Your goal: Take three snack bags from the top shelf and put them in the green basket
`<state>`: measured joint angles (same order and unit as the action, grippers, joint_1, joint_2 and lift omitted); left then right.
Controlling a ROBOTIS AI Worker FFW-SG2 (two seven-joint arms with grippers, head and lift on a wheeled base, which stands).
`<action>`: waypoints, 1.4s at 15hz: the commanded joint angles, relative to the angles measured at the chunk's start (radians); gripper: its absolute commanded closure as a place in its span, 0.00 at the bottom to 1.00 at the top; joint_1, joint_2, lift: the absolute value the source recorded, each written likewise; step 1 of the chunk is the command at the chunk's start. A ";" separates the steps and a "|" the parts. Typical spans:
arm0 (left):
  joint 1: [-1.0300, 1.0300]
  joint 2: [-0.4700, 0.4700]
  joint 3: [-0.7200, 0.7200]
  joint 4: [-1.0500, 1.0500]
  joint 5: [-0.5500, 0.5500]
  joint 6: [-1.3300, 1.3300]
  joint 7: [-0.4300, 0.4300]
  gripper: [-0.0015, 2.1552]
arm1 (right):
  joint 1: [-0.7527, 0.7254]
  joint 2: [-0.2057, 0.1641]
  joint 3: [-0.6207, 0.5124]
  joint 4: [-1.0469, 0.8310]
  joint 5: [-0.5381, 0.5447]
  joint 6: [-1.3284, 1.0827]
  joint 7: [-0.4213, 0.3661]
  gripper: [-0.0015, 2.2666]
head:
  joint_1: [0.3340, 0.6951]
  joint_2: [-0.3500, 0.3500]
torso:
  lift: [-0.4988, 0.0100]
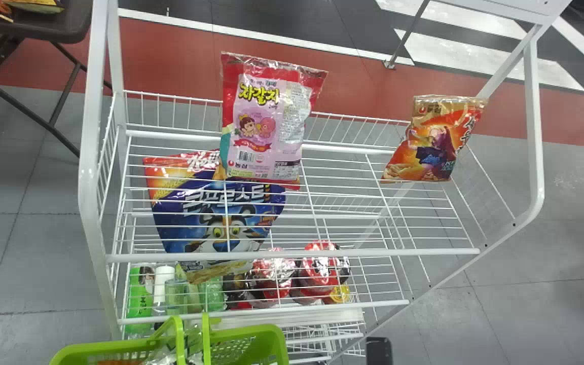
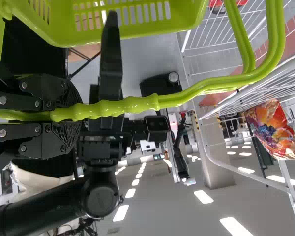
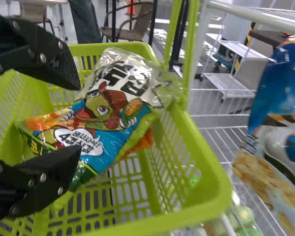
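One snack bag point(image 3: 105, 115), inside basket point(image 3: 206, 167), long axis slanting shelfward

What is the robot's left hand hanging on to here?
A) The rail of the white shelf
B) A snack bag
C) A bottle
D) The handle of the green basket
D: the left gripper has its fingers closed around the handle of the green basket.
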<state>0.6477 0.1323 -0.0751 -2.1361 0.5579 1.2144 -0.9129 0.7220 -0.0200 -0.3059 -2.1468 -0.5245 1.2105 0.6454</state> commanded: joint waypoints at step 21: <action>-0.003 0.009 -0.003 -0.008 -0.015 0.006 0.011 0.99 | -0.648 -0.028 -0.380 0.217 0.402 -0.641 -0.233 0.03 | 1.00 0.00 | 0.89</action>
<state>0.6483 0.1417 -0.0785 -2.1470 0.5445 1.2183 -0.9042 0.1198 -0.0151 -0.6680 -2.0140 -0.1087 0.6042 0.4093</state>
